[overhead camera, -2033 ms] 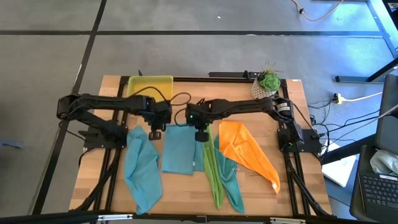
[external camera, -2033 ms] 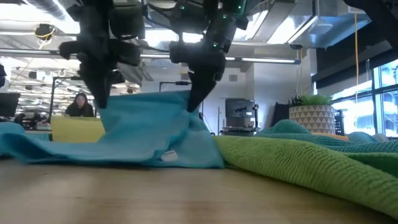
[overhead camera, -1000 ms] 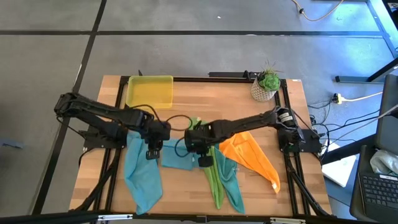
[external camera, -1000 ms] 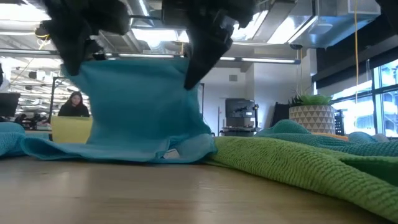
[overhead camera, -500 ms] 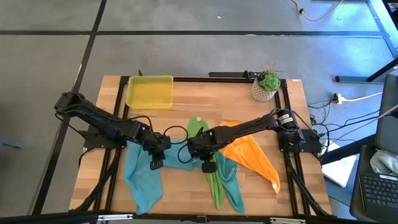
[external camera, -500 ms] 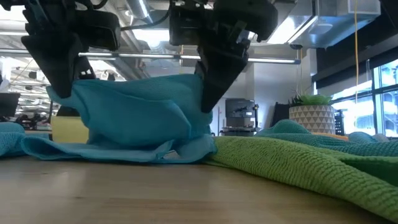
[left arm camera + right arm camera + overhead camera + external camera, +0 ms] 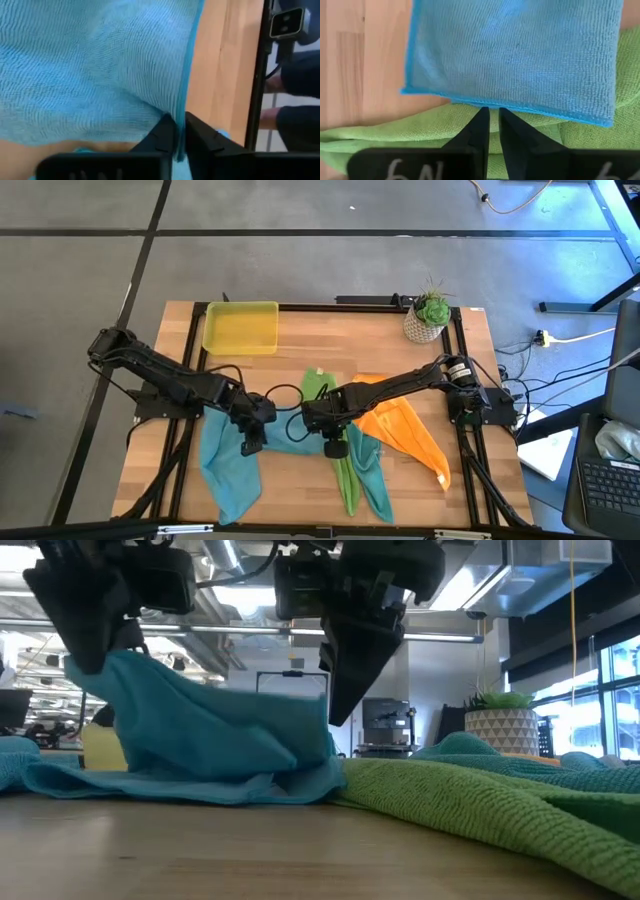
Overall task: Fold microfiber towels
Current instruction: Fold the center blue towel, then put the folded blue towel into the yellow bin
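the light blue towel (image 7: pixel 292 432) lies on the wooden counter (image 7: pixel 320 345), in the middle of its near half, well apart from the yellow-green tray (image 7: pixel 240 327) at the far left corner. in the low view this towel (image 7: pixel 210 740) is half folded: its upper layer hangs between the two grippers and the lower layer is flat on the counter.

the left gripper (image 7: pixel 252 442) is at the left edge of the light blue towel. in the left wrist view its fingers (image 7: pixel 162 135) are almost closed and the hem of the towel (image 7: pixel 90 70) runs through the thin gap between them, so they grip this edge.

the right gripper (image 7: pixel 333 446) is at the right edge of the same towel. in the right wrist view its fingers (image 7: pixel 479 127) are nearly closed, with only a narrow gap. the edge of the towel (image 7: pixel 515 55) is just at their tips, but i cannot tell if it is pinched or already free.

a teal towel (image 7: pixel 228 460) lies crumpled just left of the light blue towel, near the front edge of the counter. a lime green towel (image 7: pixel 340 455) lies in a long strip just right of it, partly under it. another blue towel (image 7: pixel 372 475) is beside the green one, and the orange towel (image 7: pixel 400 425) is further right. a small potted plant (image 7: pixel 430 312) stands at the far right corner.
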Tool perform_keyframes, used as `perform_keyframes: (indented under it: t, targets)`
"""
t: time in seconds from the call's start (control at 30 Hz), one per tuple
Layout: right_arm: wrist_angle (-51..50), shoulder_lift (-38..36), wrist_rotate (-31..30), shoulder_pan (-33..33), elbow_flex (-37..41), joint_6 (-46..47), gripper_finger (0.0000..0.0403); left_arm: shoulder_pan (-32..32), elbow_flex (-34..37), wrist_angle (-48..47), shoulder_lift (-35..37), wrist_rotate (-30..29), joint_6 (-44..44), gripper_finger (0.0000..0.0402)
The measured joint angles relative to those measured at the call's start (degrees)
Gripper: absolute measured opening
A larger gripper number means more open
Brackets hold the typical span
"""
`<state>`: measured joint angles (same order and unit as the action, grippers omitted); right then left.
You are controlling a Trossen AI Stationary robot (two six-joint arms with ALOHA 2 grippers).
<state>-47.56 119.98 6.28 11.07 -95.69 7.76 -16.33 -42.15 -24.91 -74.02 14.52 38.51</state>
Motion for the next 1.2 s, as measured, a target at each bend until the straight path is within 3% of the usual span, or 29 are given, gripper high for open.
perform_keyframes:
  t: [0.27, 0.5, 0.7, 0.9, 1.03, 1.2]
  targets:
    - [0.0, 0.0, 0.0, 0.0, 0.0, 2.8, 0.0044, 0.0, 0.0, -0.4, 0.0, -1.6, 0.4, 0.013]
    - [-0.7, -0.2, 0.9, -0.8, 0.0, 5.5, 0.0044, 1.4, 0.0, -7.3, 0.6, -1.9, -0.2, 0.0158]
    - [2.5, -0.5, 18.6, -7.8, -0.1, 12.2, 0.0062, 5.2, 0.0, -14.1, 5.3, -5.1, -5.4, 0.0157]
    - [3.4, -0.8, 24.5, -14.6, -0.1, 14.3, 0.0135, 12.7, 0.0, -14.9, 12.1, -8.2, -11.2, 0.0156]
    - [2.5, -2.0, 26.1, -17.5, -0.1, 16.1, 0.0181, 20.0, 0.0, -10.8, 12.0, -0.3, -14.7, 0.0164]
    - [-2.0, -7.7, 18.2, -18.4, -0.1, 17.6, 0.0203, 27.2, 0.0, -4.7, 5.4, 12.7, -20.8, 0.0184]
